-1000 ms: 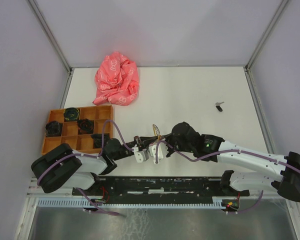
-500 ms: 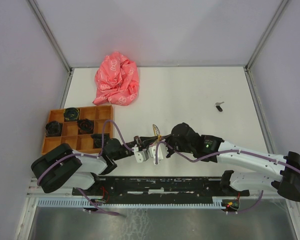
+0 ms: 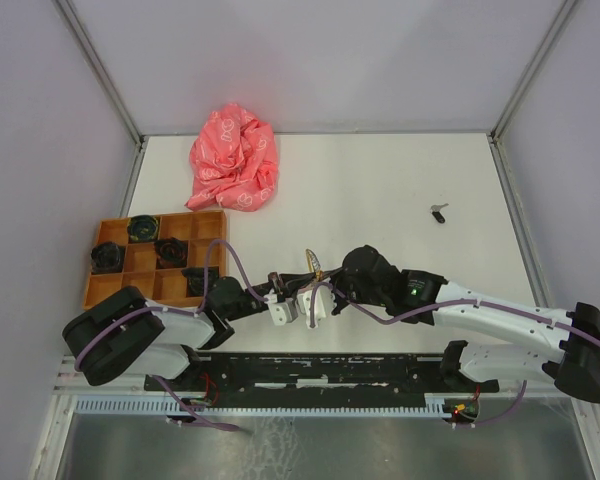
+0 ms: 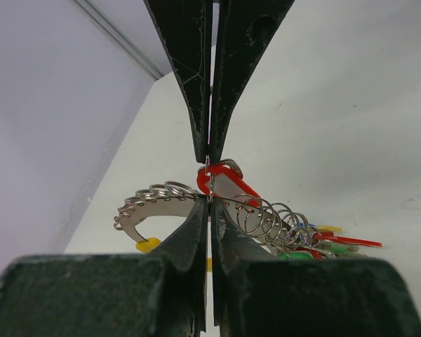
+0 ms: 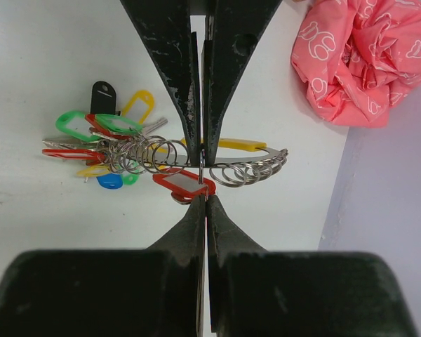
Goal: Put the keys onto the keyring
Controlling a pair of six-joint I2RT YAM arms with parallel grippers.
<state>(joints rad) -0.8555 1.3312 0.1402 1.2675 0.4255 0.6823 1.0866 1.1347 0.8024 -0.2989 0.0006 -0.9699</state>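
Note:
The keyring holder, a curved metal bar [image 5: 242,158] strung with several split rings and coloured tags, hangs above the white table; it also shows in the left wrist view [image 4: 161,207]. A red-headed key [image 5: 182,184] hangs from a thin ring beside the bar and shows in the left wrist view too [image 4: 228,177]. My left gripper [image 4: 209,179] and right gripper [image 5: 201,175] are both shut on that thin ring, meeting at the table's near centre [image 3: 310,272]. A black-headed key [image 3: 438,211] lies alone at the far right.
A crumpled pink cloth [image 3: 234,160] lies at the back left. An orange compartment tray [image 3: 120,290] holding black parts stands at the left. The enclosure's walls rise round the table's edges.

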